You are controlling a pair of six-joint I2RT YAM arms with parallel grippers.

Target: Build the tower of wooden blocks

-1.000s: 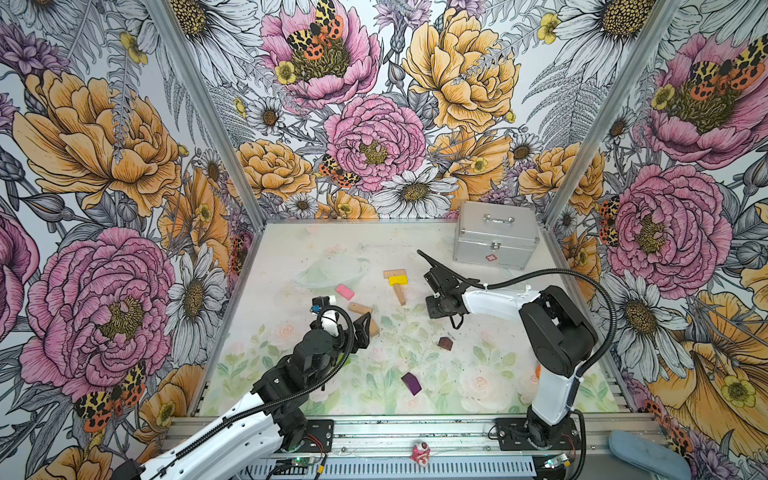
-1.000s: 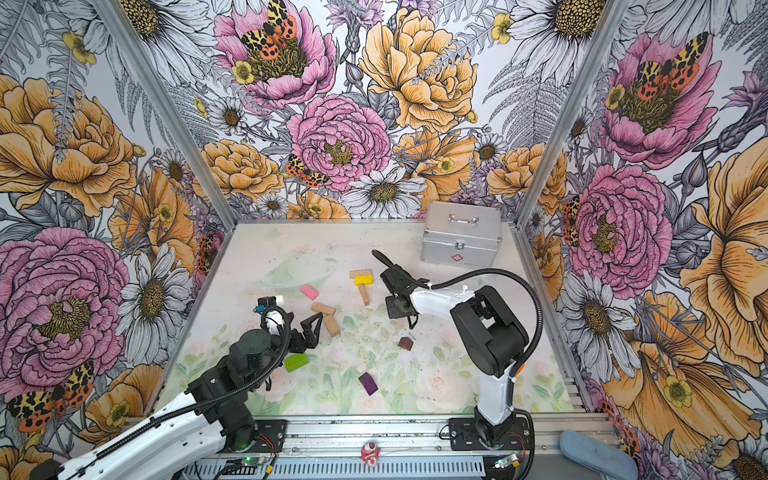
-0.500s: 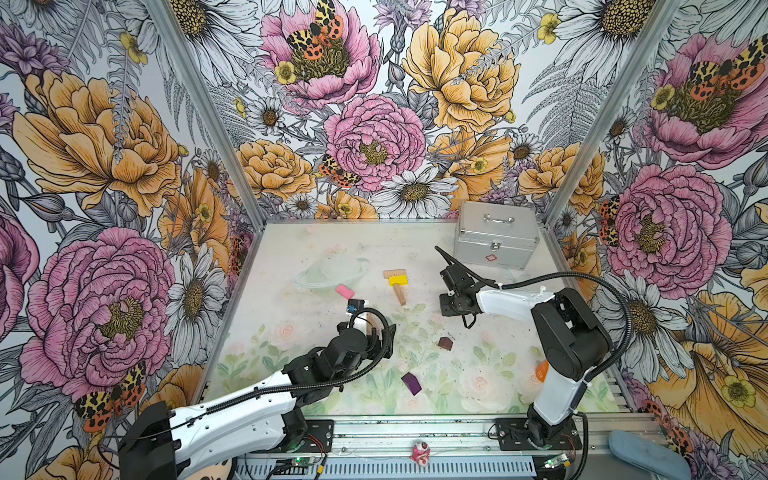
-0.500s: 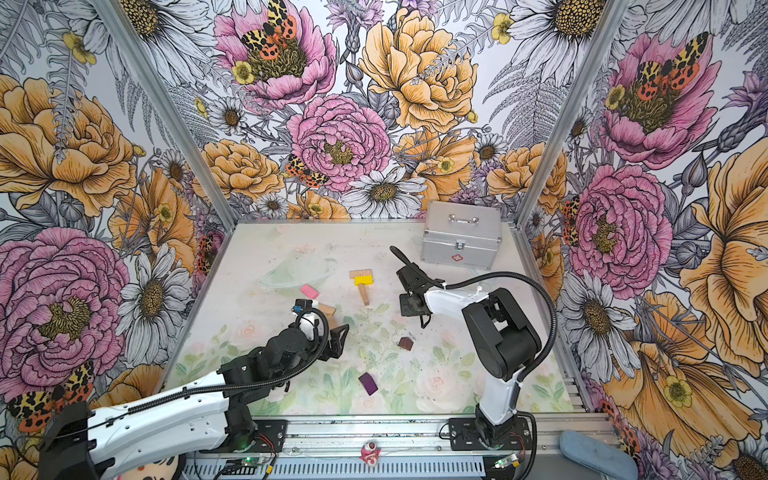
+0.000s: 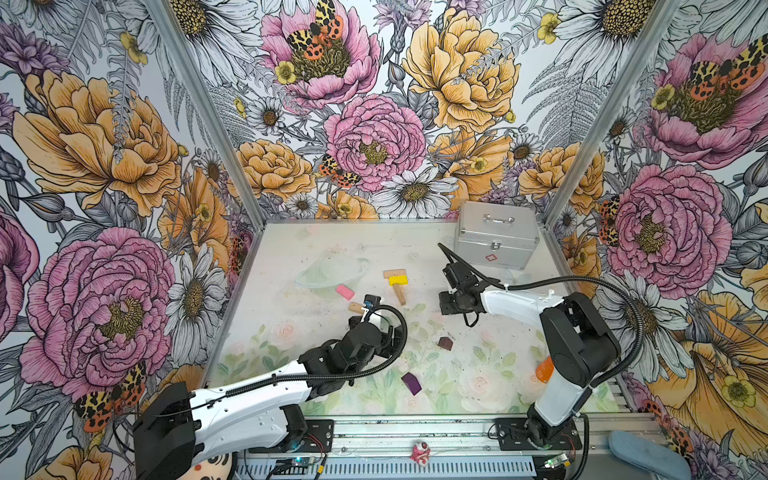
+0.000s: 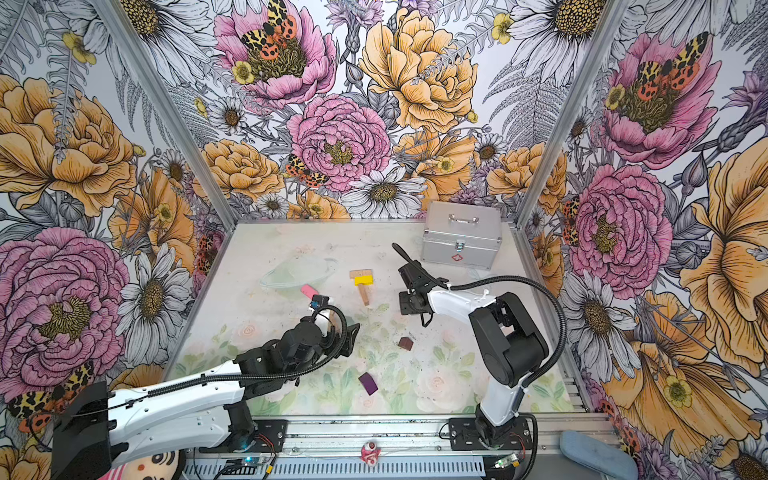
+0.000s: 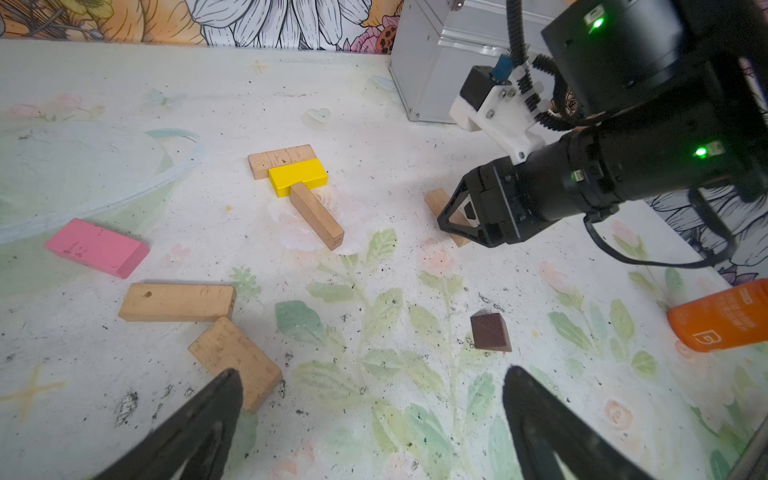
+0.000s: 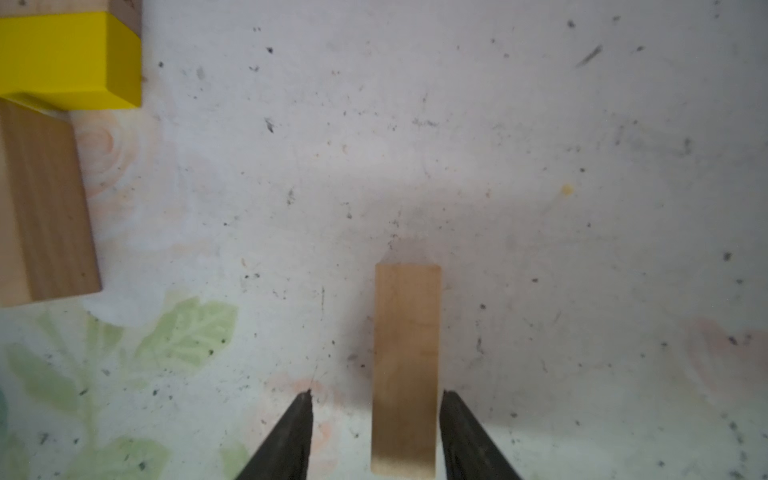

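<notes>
Tan wood lies between the fingers of the right gripper (image 8: 376,392). It is a plain tan brick (image 8: 405,365), flat on the table (image 5: 316,249), with its length running out past the fingertips. One finger (image 8: 461,419) stands just beside the brick's long side. The other is clearly apart from it, with bare table in the gap, so the jaws are parted around the brick and not pinching it (whether the nearer finger touches is too fine to tell).

The left gripper (image 7: 372,376) hangs over the middle of the table with its jaws spread wide and nothing between them. In the left wrist view one fingertip (image 7: 226,386) overlaps a corner of the angled tan brick (image 7: 235,363). That brick meets the flat tan brick (image 7: 176,302) at a corner.

The pieces for the wood block tower are scattered singly or in small groups. Left of the right gripper in both top views, the yellow brick (image 7: 298,176) joins the rear tan brick (image 7: 280,160) and the stem tan brick (image 7: 316,216) in a T shape. Whether the yellow one rests on them or beside them is unclear. The pink brick (image 5: 345,291) lies further left. The dark-brown brick (image 5: 445,343) and purple brick (image 5: 411,383) lie nearer the front edge. An orange bottle (image 7: 721,316) lies at the front right, and a silver case (image 5: 496,239) stands in the back right corner.
</notes>
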